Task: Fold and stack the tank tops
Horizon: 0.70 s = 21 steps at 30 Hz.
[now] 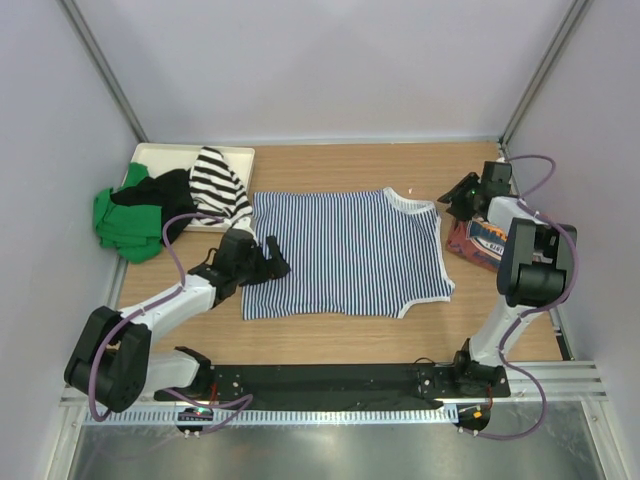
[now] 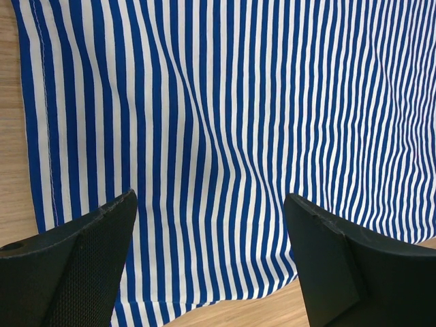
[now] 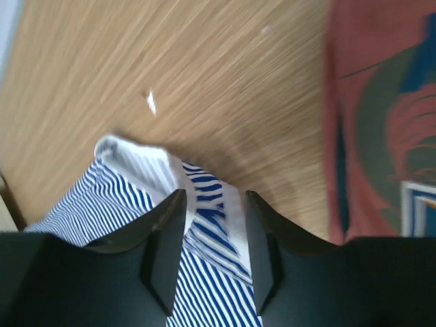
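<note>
The wooden tabletop (image 1: 340, 335) carries everything. Spread flat across its middle is the navy-and-white striped tank top (image 1: 345, 250), hem toward the left arm and neckline and straps toward the right arm. We judge the fold of this top has not yet begun: it lies in one layer, with a soft ripple showing in the left wrist view.

At the far left a white tray (image 1: 160, 152) holds the waiting pile: a green garment (image 1: 125, 225) spilling off it, a black one (image 1: 155, 190), and a broad black-and-white striped one (image 1: 215, 180). At the right edge, beneath the right arm, lies the brick-red tank top (image 1: 470, 248), seemingly folded, so we take that spot for the stack.

The left hand (image 1: 272, 258) hangs over the hem corner with its jaws spread wide and nothing between them. The right hand (image 3: 214, 204) hovers just short of the far shoulder strap (image 3: 204, 197), its jaws a narrow gap apart; the view is blurred but it is not pinching the cloth.

Next, we think, each hand must pinch one long edge and carry it across. Bare wood lies in front of and behind the top, while the pile crowds the far hem corner and the red top sits just beside the straps.
</note>
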Motion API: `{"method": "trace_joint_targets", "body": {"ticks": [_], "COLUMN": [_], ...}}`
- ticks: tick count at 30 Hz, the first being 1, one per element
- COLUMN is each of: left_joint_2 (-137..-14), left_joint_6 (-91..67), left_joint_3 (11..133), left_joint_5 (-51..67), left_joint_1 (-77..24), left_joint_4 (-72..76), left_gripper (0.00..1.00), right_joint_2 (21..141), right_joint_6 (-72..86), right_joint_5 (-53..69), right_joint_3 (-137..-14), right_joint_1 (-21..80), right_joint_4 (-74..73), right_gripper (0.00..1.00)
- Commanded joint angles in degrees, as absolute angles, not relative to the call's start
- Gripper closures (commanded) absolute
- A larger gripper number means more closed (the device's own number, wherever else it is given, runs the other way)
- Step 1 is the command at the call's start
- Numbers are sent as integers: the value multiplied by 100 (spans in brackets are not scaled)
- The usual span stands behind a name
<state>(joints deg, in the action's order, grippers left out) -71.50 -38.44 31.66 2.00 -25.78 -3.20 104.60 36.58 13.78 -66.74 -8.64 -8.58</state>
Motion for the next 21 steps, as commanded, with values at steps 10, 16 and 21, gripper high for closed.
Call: {"method": "trace_joint_targets", "body": {"ticks": [10,16,21], "left_joint_2": [-7128,-6979,-6847], "left_joint_6": [-3718,-3665,-3621], "left_joint_3": [3191,3147,3103], "left_joint_5": [106,53,-132], "left_joint_1": [-2602,-2593,-2593], "left_joint_4": [-114,-158,-158], "left_gripper": [11,11,11], "right_joint_2": [9264,8947,9420], "right_joint_6": [3658,3235,3278], "right_joint_5": [677,299,439], "right_joint_3": [-5968,-5898,-6265], "right_joint_1": [-818,-299,-299], "right_joint_4": [-421,-914,-1132], "right_gripper": [45,69,87]}}
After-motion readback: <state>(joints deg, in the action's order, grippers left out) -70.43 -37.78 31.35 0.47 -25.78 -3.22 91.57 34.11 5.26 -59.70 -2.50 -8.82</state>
